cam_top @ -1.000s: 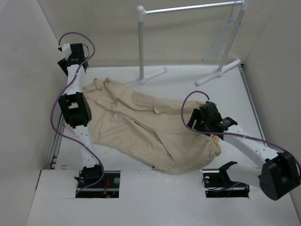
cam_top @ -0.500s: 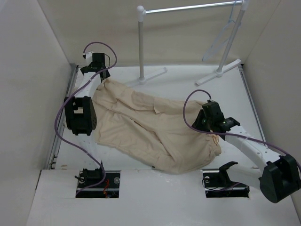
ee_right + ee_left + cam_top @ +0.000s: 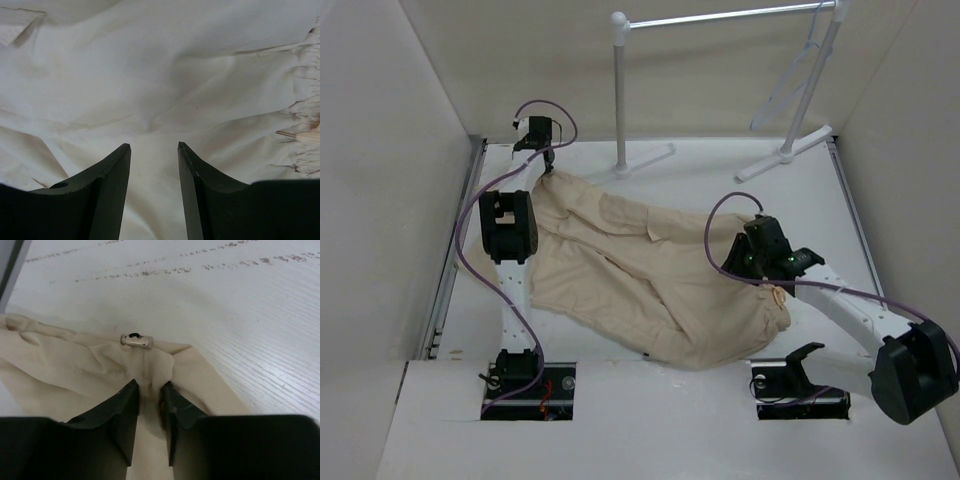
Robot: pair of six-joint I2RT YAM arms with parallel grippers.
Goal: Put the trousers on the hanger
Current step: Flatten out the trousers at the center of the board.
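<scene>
The beige trousers (image 3: 630,270) lie spread and wrinkled across the table. My left gripper (image 3: 548,165) is at their far left corner. In the left wrist view it (image 3: 150,386) is shut on a raised fold of the trousers (image 3: 75,365), just behind a small metal cord end (image 3: 137,340) at the cloth's edge. My right gripper (image 3: 735,262) is low over the right end. In the right wrist view it (image 3: 153,146) stands open above flat cloth (image 3: 150,75), left of the gathered band (image 3: 307,100). The thin pale hanger (image 3: 788,82) hangs from the rack's rail at the back right.
A white rack stands at the back, with a left post (image 3: 619,90), a top rail (image 3: 730,17) and feet on the table. Pale walls close in on the left, back and right. A metal strip (image 3: 448,270) runs along the table's left edge.
My left arm swung right to the trousers' far left corner, and its jaws closed on the cloth edge. The right gripper stayed over the right end, its jaws narrower than a second ago.
</scene>
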